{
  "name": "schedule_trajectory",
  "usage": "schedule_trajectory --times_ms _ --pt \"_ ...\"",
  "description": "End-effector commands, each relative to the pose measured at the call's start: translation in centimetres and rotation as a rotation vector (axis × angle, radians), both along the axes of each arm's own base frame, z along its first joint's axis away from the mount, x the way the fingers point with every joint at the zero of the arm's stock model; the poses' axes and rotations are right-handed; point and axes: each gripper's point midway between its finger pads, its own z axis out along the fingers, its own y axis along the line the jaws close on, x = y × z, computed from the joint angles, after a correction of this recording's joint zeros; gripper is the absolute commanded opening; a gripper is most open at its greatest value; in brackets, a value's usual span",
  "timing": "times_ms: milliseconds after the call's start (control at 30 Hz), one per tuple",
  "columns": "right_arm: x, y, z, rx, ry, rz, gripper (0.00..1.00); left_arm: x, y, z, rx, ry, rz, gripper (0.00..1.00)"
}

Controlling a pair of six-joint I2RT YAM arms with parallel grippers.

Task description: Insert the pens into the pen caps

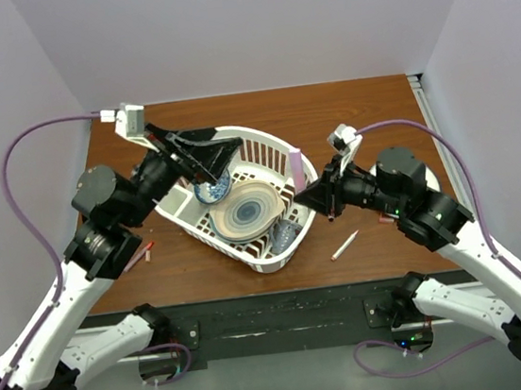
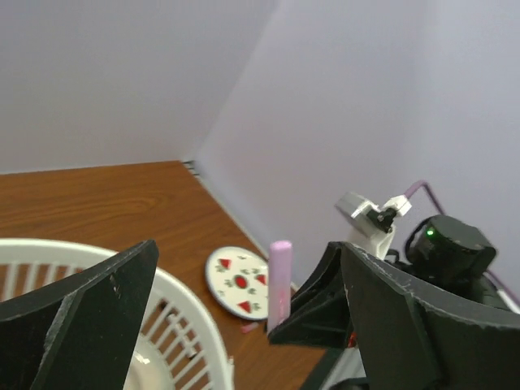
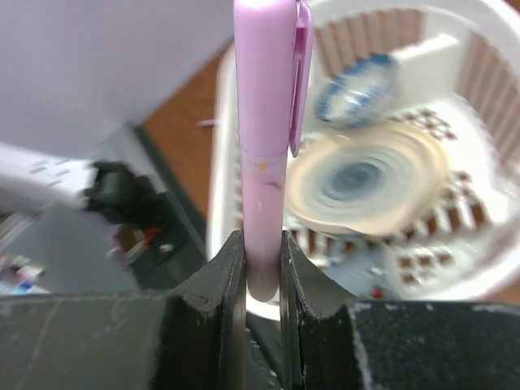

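While R gripper (image 3: 262, 248) is clamped on pink pen (image 3: 262, 203) w/ cap (image 3: 265, 73) on, L gripper (image 1: 212, 168) hangs open; white pen (image 1: 345, 245) & red pen (image 1: 140, 258) on table (image 1: 365, 115) look not capped yet.

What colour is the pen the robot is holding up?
The pen is pale pinkish-lilac, clearest in the right wrist view.
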Motion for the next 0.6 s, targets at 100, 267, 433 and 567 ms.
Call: schedule_trajectory --times_ms 100,267,433,567 --pt "7.2 -10.1 -6.6 -0.336 0.133 -0.533 0.00 4.3 7.9 -8.6 0.287 0.132 0.483 1.00" --pt "9.0 -13.2 -12.6 -0.432 0.325 -0.630 0.00 5.2 11.0 -12.4 0.431 0.208 0.648 1.00" --pt "10.0 -14.1 -19.6 -0.516 0.496 -0.634 0.00 5.2 11.8 -14.6 0.469 0.210 0.671 1.00" --pt "10.6 -14.4 -22.7 -0.567 0.577 -0.634 0.00 5.5 14.0 -16.6 0.522 0.240 0.787 1.00"
